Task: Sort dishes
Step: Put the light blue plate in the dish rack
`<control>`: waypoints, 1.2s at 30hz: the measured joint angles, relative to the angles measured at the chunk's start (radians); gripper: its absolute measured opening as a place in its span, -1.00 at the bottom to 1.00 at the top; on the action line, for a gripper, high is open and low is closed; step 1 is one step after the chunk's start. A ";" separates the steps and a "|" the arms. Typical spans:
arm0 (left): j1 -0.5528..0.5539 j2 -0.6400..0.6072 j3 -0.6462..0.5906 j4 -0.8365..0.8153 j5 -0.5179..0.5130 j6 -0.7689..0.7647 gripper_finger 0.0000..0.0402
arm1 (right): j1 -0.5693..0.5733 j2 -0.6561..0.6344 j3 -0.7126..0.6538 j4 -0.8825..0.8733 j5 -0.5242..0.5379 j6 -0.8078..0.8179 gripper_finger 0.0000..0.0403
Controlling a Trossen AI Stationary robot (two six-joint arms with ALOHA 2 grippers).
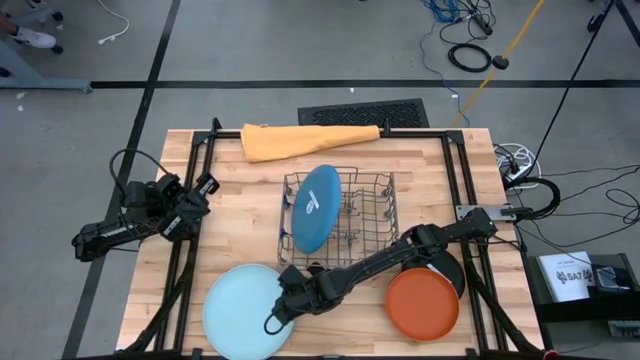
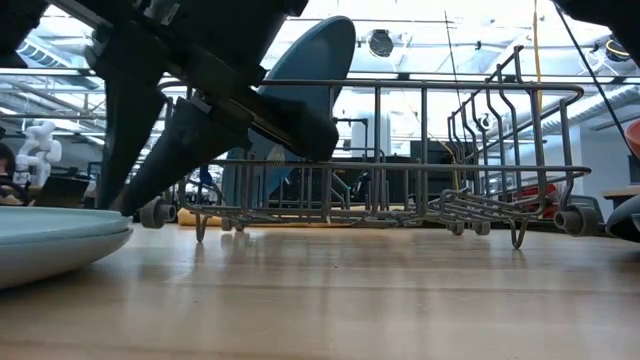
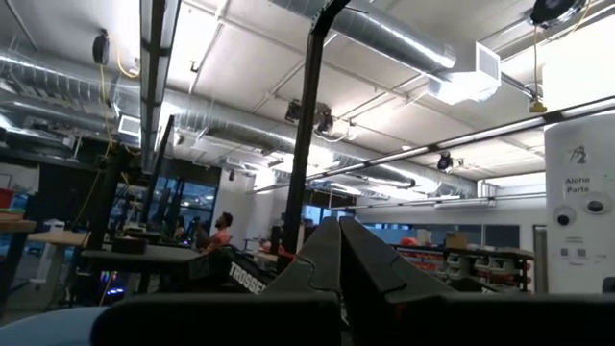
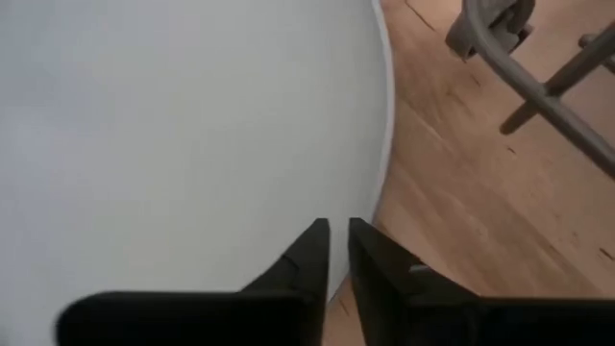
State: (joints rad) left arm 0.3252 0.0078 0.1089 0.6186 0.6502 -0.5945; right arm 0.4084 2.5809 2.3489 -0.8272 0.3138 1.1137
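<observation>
Dishes: light blue plate (image 1: 245, 310) is lying flat at the near left of the worktop (image 1: 240, 215); blue plate (image 1: 316, 207) is standing on edge in the wire rack (image 1: 372, 215) at centre, w/ a small white mark on its face, not readable. Orange plate (image 1: 422, 303) is sitting flat at near right, and a black plate (image 1: 452, 270) is peeking out from under the right arm just beside it.

Right gripper (image 1: 283, 305) is hovering over the right rim of the light blue plate, betw. plate and rack. In the right wrist view its fingers (image 4: 312, 252) are standing nearly together w/ only a slim gap, right at the plate's edge; nothing is showing betw. them.

Left gripper (image 1: 205, 186) is waiting at the left edge of the worktop, well apart from the dishes, fingers pressed together, holding nothing, pointing up into the room.

Writing: "TROSSEN" lettering, partly cut off, is showing on the arm in the left wrist view; a white panel at right is reading "Aloha Parts" w/ smaller text too small to tell.

Folded orange cloth (image 1: 305, 139) is lying along the far edge. Worktop is light wood planks in a black frame. Room: grey floor w/ cables, open ceiling w/ silver ducts, a person (image 3: 222, 231) sitting far back.
</observation>
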 joint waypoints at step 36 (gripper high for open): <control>0.000 0.000 0.000 0.000 0.002 0.000 -1.00 | -0.023 0.023 0.001 -0.016 0.037 -0.022 -0.26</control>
State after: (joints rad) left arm 0.3248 0.0078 0.1089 0.6189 0.6518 -0.5949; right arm 0.3859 2.6038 2.3500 -0.8429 0.3504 1.0920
